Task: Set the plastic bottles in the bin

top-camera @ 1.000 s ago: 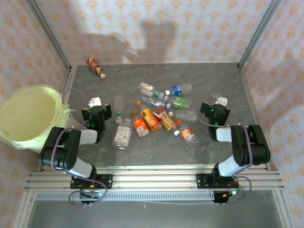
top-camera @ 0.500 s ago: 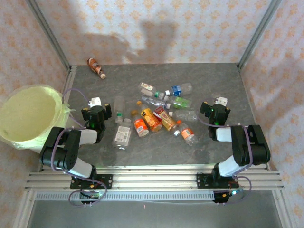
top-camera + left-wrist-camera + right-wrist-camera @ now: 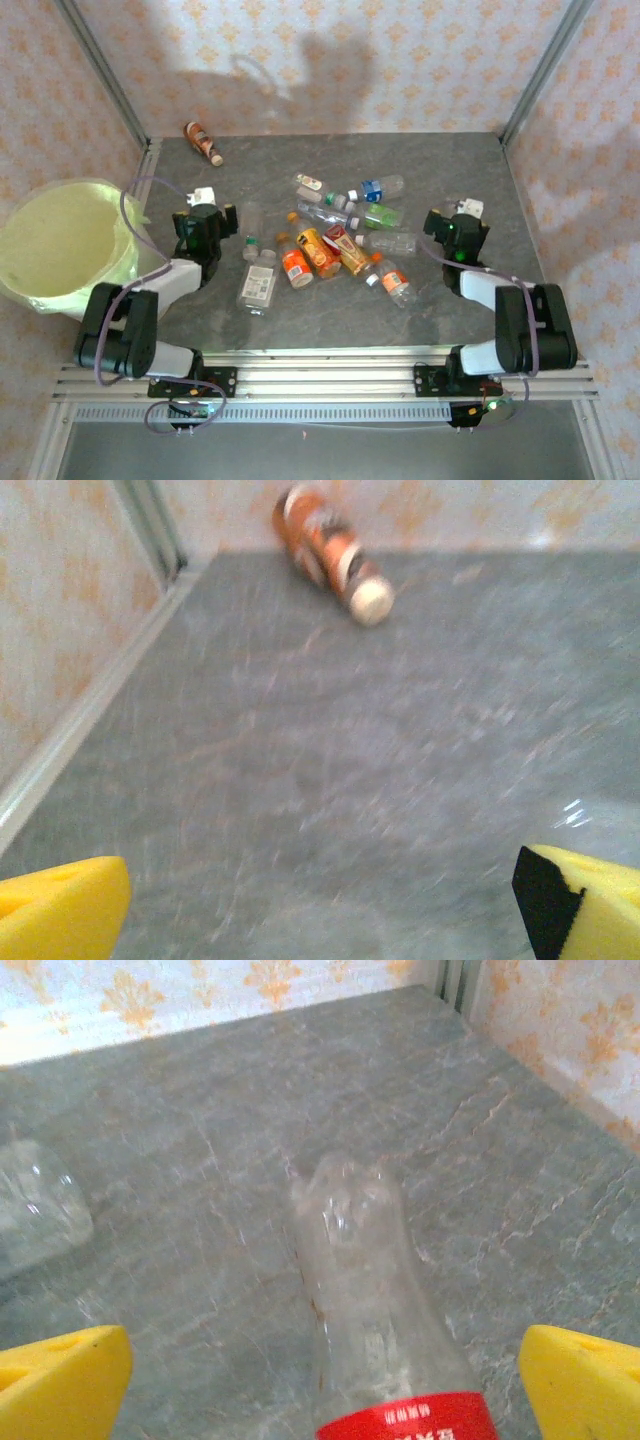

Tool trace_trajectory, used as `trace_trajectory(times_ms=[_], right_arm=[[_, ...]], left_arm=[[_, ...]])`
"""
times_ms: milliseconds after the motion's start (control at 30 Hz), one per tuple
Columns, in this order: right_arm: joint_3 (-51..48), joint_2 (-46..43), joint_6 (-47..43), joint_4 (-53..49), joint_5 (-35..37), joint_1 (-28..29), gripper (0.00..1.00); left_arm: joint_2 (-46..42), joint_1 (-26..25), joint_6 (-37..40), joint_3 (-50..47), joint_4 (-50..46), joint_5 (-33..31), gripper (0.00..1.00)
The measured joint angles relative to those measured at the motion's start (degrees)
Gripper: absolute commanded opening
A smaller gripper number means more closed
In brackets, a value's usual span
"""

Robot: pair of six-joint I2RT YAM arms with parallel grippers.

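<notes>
Bin: off left edge of table, top open
Bottles: heap lying mid-table, between the grippers
Left gripper: fingers wide apart, nothing between, just left of heap
Right gripper: fingers apart, straddling clear red-label bottle, no contact visible
Orange bottle: lying alone in far-left corner, well apart from heap

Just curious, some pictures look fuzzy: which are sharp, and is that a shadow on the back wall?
Left wrist view: blurred all over, the orange bottle soft. Right wrist view: sharper, glints on the clear bottle. Top view: crisp, and yes, a large shadow on the back wall.
</notes>
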Motion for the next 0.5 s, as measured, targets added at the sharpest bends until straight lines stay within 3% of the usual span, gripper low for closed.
trace_trajectory(times_ms=[200, 500], right_arm=[[8.3, -5.4, 7.0, -12.9, -1.2, 0.0, 0.99], [16.9, -4.5, 18.9, -38.2, -0.4, -1.7, 0.99]], left_arm=[[-5.0, -5.6, -3.8, 4.1, -9.2, -2.8, 1.00], [-5.0, -9.9, -24.5, 15.3, -33.2, -2.8, 1.00]])
